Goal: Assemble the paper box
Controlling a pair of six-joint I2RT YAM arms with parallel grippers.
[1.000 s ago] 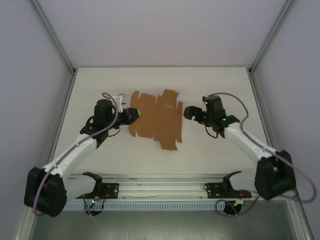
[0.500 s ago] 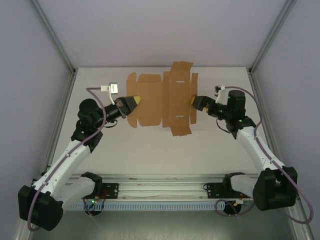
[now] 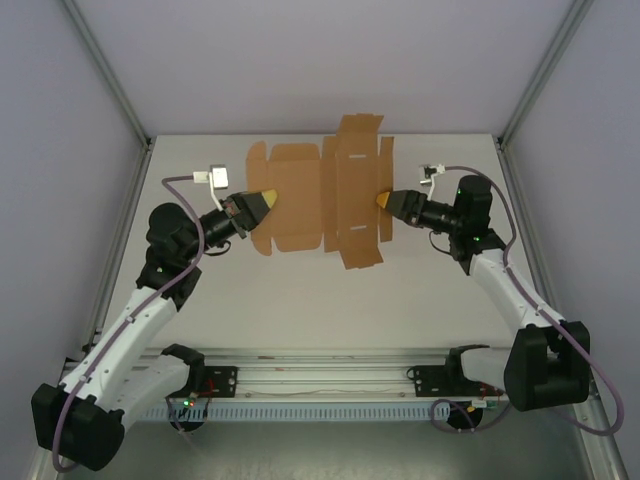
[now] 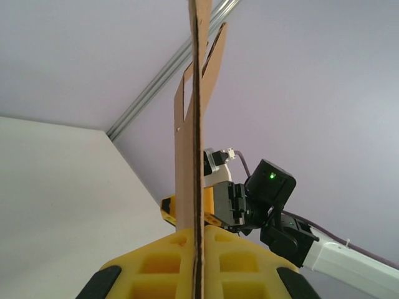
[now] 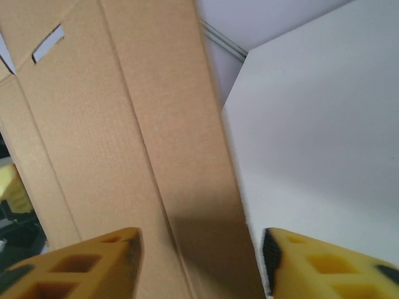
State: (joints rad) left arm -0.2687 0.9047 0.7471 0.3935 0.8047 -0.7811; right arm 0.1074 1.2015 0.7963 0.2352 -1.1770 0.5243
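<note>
The paper box (image 3: pixel 310 200) is a flat brown die-cut sheet with flaps and slots, held up off the white table (image 3: pixel 300 300). My left gripper (image 3: pixel 268 199) is shut on its left edge. In the left wrist view the sheet (image 4: pixel 190 156) stands edge-on, pinched between the yellow fingers of the left gripper (image 4: pixel 198 249). My right gripper (image 3: pixel 383 199) is at the sheet's right edge. In the right wrist view the right gripper (image 5: pixel 201 249) has its jaws apart, with the sheet's face (image 5: pixel 124 124) spanning the gap and a gap left at the right finger.
Grey walls and aluminium frame posts (image 3: pixel 110 90) enclose the table on three sides. The rail carrying the arm bases (image 3: pixel 320 375) runs along the near edge. The right arm's wrist (image 4: pixel 268 187) shows beyond the sheet in the left wrist view.
The sheet has risen and moved toward the back of the table. The left arm rose while holding it. The right gripper reached the sheet's right edge and its jaws have narrowed.
</note>
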